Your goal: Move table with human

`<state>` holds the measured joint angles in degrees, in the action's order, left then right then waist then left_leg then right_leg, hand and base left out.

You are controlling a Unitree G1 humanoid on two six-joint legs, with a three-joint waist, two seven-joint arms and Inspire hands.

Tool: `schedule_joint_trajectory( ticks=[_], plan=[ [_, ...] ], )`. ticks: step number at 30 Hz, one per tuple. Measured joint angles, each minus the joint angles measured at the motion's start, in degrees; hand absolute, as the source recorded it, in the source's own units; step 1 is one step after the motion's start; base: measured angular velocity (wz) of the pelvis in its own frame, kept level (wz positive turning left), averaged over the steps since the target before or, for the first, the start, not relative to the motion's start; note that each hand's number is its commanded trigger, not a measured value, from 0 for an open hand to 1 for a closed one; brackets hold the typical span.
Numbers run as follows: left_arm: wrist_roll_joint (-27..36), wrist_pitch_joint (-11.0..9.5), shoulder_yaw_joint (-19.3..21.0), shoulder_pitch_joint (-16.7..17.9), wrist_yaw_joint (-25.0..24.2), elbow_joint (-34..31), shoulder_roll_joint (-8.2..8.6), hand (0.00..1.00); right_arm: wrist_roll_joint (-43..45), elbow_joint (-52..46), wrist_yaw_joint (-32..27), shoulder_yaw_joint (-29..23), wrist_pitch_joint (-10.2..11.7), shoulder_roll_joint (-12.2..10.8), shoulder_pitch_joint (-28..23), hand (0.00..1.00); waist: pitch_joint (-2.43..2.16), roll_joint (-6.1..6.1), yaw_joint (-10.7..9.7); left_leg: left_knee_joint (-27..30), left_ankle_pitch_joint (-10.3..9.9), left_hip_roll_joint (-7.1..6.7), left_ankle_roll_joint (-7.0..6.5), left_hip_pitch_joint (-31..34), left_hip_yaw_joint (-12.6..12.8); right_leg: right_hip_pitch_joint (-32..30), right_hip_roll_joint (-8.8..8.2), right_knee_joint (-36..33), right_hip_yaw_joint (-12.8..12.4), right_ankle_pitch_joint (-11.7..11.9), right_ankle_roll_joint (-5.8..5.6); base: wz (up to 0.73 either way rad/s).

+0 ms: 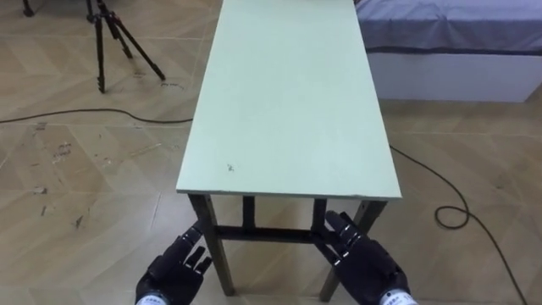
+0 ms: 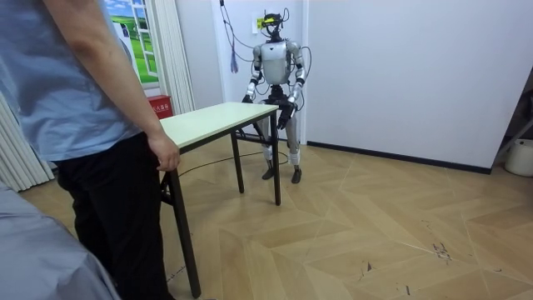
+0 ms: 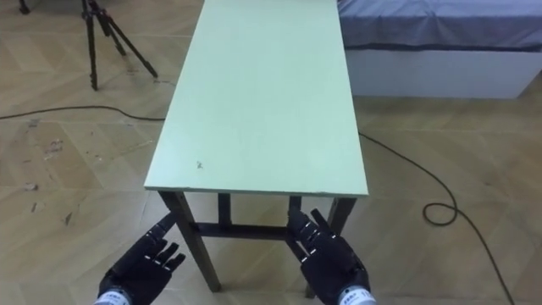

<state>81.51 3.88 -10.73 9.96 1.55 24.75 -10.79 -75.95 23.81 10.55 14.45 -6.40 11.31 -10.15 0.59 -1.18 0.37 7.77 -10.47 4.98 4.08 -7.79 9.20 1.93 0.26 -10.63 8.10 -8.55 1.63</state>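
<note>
The robot stands at one short end of the table [image 1: 288, 102], with the person [image 2: 83, 125] at the other; the person's hand [image 2: 162, 152] rests at that far edge. Seen from the robot's head, the table's long axis runs from six o'clock straight away to twelve; its near short edge lies at twelve o'clock from both hands, just above the fingertips.

The left hand [image 1: 174, 273] hangs low at seven o'clock, fingers straight and spread wide, holding nothing; the right hand [image 1: 366, 264] is at five o'clock, just as flat and as empty. The right looks the nearer of the two, its fingers up by the table's frame; whether they touch it I cannot tell. The left sits beside the near leg [image 1: 213, 250], apart from the edge.

My guess is that the lift has not begun; both palms need to come up under that near edge before anyone walks.

A red box stands by the wall; the tabletop carries nothing. A tripod [image 1: 114, 38] stands at ten o'clock, a bed [image 1: 449, 42] at two; a cable [image 1: 457, 212] loops over the floor at four, a thing to trip on.
</note>
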Motion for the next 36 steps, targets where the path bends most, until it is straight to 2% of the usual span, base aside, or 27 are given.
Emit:
schedule_joint_trajectory(
  ticks=[2,5,7,11,15,19,22,25,35,36],
  plan=[
    [0.0,0.08,0.04,-0.51,-0.22,-0.01,0.65,0.0,0.01,0.0,0.0,0.0,-0.02,-0.04,0.15,0.0,0.0,0.0,0.02,0.0,0.0,0.01,0.0,-0.04,0.0,0.04,0.02,0.0,0.08,0.0,0.0,0.0],
    [-1.5,1.34,-0.07,-0.66,-0.47,-1.42,1.04,0.0,0.06,-0.36,-0.13,-0.04,-0.04,-0.05,0.65,0.0,0.11,0.19,-0.3,-0.01,0.0,-0.01,0.0,0.18,0.0,-0.01,-0.05,0.17,0.42,0.0,0.0,0.02],
    [-2.44,2.43,-0.26,-0.69,-0.47,-5.81,0.96,0.0,0.55,-0.69,-0.54,-0.06,-0.51,-0.04,1.28,0.0,0.26,0.54,-0.79,-0.01,0.0,-0.02,0.0,0.36,-0.03,-0.06,-0.06,0.35,0.67,0.0,-0.01,0.06],
    [-3.95,3.62,-1.24,-0.7,-0.01,-7.66,0.87,0.0,1.97,-1.3,-0.54,0.13,-1.34,-0.25,2.04,0.0,0.24,0.27,-0.78,0.03,0.0,-0.04,0.0,0.53,-0.23,-0.01,-0.1,0.47,0.98,0.02,0.0,0.04],
    [-4.65,4.46,-4.01,-0.74,-0.04,-8.94,0.99,0.0,2.18,-1.3,-0.54,0.31,-2.19,-0.3,4.09,0.0,0.09,-0.05,-0.85,0.06,0.0,-0.03,0.0,0.76,-0.51,0.09,-0.17,0.7,1.47,0.01,0.0,0.07],
    [-4.58,5.87,-6.53,-0.75,-0.82,-16.66,0.85,0.0,1.99,-2.53,-0.77,0.35,-2.51,-0.3,4.92,0.0,0.03,-0.13,-1.75,0.02,0.0,-0.02,0.0,0.6,-0.6,0.28,-0.16,0.66,1.37,0.02,0.0,-0.02],
    [-4.24,7.78,-6.53,-0.47,-0.65,-17.94,0.78,0.0,2.0,-2.9,-1.37,0.31,-2.79,-0.16,4.94,0.0,0.01,-0.26,-2.12,-0.02,0.0,0.01,0.0,0.54,-0.54,0.25,-0.08,0.65,1.17,0.02,0.01,-0.04],
    [-4.14,8.54,-6.5,-0.68,-1.14,-18.01,0.8,0.0,1.99,-3.13,-1.77,0.4,-3.2,-0.24,4.95,0.0,0.01,-0.25,-2.52,-0.01,0.0,0.02,0.0,0.97,-0.5,0.02,-0.14,0.69,1.4,0.02,0.01,0.06],
    [-2.81,8.72,-6.48,-0.68,-0.4,-18.01,1.09,0.0,2.06,-3.66,-1.76,0.68,-3.55,-0.32,4.95,0.0,0.02,-0.24,-2.91,-0.03,0.0,0.01,0.0,0.34,-0.53,0.61,-0.09,0.8,1.26,0.02,0.01,0.0],
    [-2.22,8.71,-6.44,-0.69,-0.09,-18.01,0.61,0.0,2.06,-3.66,-1.72,0.67,-3.55,-0.31,4.95,0.0,0.04,-0.23,-2.95,-0.03,0.0,0.01,0.0,0.25,-0.51,0.7,-0.1,0.83,1.24,0.02,0.01,0.0]
  ],
)
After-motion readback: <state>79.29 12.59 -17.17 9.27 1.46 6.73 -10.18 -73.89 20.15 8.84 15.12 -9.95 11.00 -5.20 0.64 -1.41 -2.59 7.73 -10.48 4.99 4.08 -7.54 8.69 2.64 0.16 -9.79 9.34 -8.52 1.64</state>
